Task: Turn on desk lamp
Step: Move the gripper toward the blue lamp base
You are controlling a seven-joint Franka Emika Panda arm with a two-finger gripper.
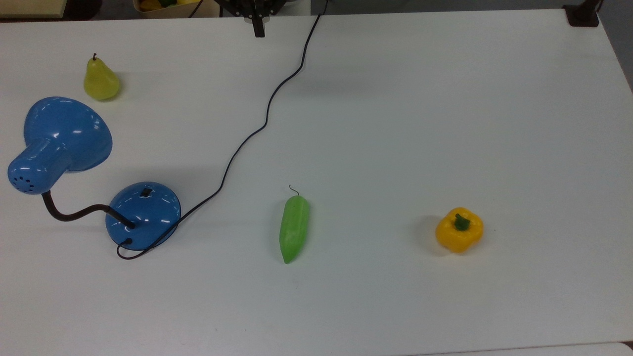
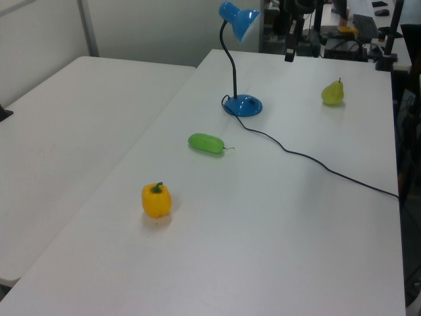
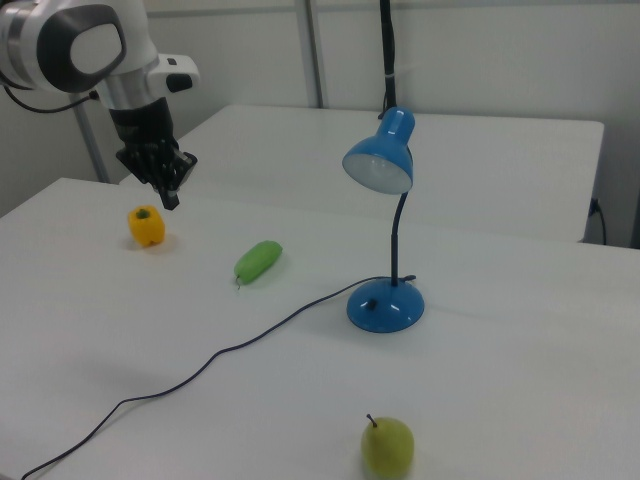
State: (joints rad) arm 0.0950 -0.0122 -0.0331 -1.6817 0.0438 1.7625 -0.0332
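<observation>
Blue desk lamp (image 1: 74, 163); black cord (image 1: 257, 128) cut off at table (image 1: 445, 99) edge.

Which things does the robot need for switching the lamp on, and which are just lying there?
Needed: lamp, its switch, cord, gripper.
Just lying there: pear, green vegetable, yellow pepper.

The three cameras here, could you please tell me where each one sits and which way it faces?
Top view: above the table, looking down; the pincer pokes in at the top edge.
Left view: past the yellow pepper end, looking along the table toward the desk lamp; the pincer hangs behind it.
Right view: at the pear side, looking across; the arm and pincer stand at the right view's left.
All three share lamp, pear, pepper, green vegetable.
</observation>
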